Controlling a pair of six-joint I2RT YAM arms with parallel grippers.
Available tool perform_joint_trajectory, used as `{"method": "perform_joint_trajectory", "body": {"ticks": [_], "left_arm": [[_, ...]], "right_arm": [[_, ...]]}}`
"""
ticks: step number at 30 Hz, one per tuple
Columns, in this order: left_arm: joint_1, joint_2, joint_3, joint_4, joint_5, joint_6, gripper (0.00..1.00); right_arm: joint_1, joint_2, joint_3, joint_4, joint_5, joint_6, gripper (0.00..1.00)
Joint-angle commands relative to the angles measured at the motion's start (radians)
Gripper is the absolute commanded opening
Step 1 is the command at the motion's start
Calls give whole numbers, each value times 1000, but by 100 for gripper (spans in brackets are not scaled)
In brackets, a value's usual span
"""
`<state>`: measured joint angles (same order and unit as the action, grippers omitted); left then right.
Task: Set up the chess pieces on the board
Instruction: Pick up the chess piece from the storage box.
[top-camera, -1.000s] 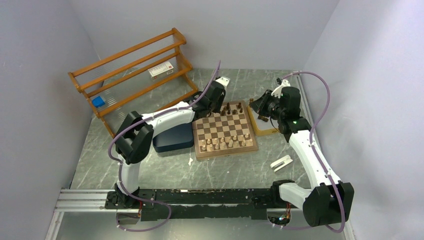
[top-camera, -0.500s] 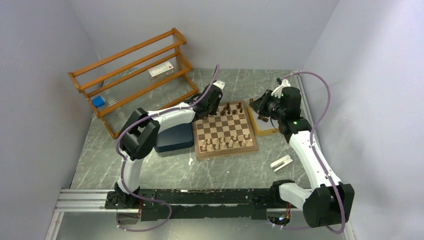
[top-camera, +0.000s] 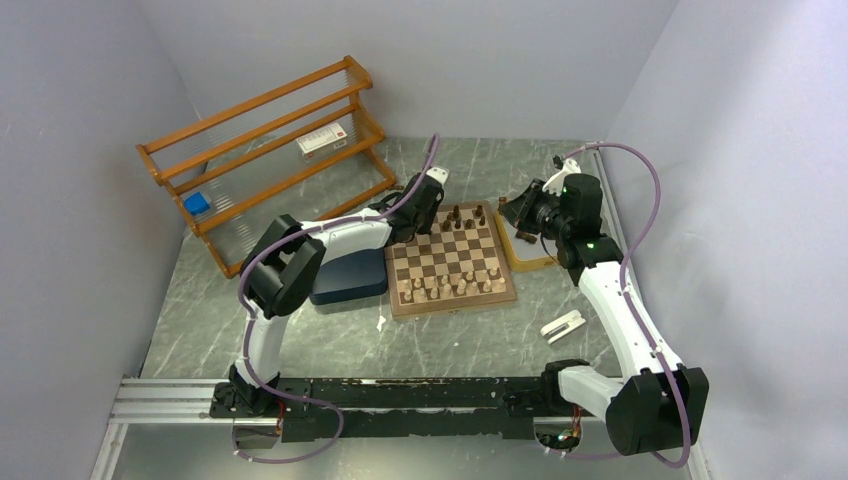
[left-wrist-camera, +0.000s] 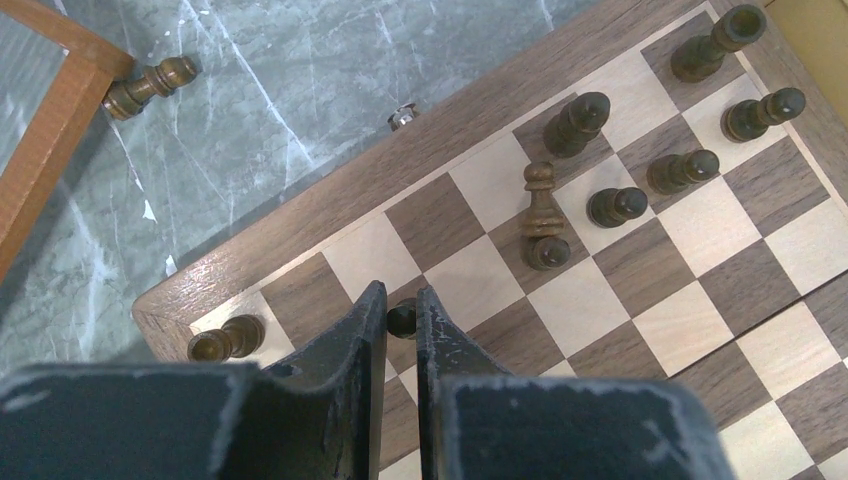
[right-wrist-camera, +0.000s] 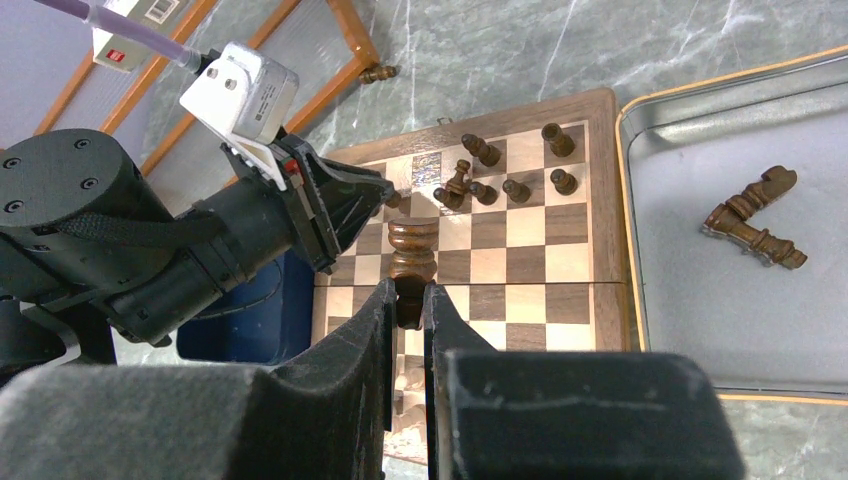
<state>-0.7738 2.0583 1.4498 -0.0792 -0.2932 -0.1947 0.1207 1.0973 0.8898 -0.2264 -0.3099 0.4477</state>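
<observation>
The board (top-camera: 455, 305) lies mid-table, with several dark chess pieces (top-camera: 457, 217) on its far rows and cream pieces on its near rows. My left gripper (left-wrist-camera: 401, 300) is shut on a small dark pawn (left-wrist-camera: 402, 317), low over the board's far-left corner (top-camera: 412, 215). One dark pawn (left-wrist-camera: 541, 200) leans on another, and a piece (left-wrist-camera: 225, 338) stands on the corner square. My right gripper (right-wrist-camera: 408, 290) is shut on a larger dark piece (right-wrist-camera: 411, 245), held high near the board's far-right side (top-camera: 515, 212). Two dark pieces (right-wrist-camera: 750, 215) lie in the yellow-rimmed tray. One dark piece (left-wrist-camera: 150, 86) lies on the table.
A wooden rack (top-camera: 270, 140) stands at the back left. A dark blue tray (top-camera: 345, 275) touches the board's left side. The yellow-rimmed tray (top-camera: 527, 262) lies to the board's right. A small white object (top-camera: 562, 326) lies at the near right.
My left gripper has shifted a little left and down toward the board's far-left corner. The right arm has stayed still with its piece.
</observation>
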Motion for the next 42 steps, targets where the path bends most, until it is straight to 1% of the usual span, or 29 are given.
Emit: {"method": "perform_joint_trajectory", "body": {"ticks": [1,11,14,21,30,42], "left_arm": [[8,15,-11,46,-12,3,5],[8,23,-24,52,-21,4,6],[8,17,-40,66,-15,4,10],[8,14,-39,61,-11,5,15],[8,18,-11,12,-3,4,13],[6,-1,-9,-5,9,9,13]], "right_arm": [[-3,-9,-9,27,-8,-9,0],[-4,-6,-17,33,-11,-9,0],[-4,-6,-17,34,-9,-10,0],[-3,-5,-18,35,-8,-11,0],[-4,-3,-21,38,-8,-13,0],[-4,-1,-29,50,-18,-8,0]]}}
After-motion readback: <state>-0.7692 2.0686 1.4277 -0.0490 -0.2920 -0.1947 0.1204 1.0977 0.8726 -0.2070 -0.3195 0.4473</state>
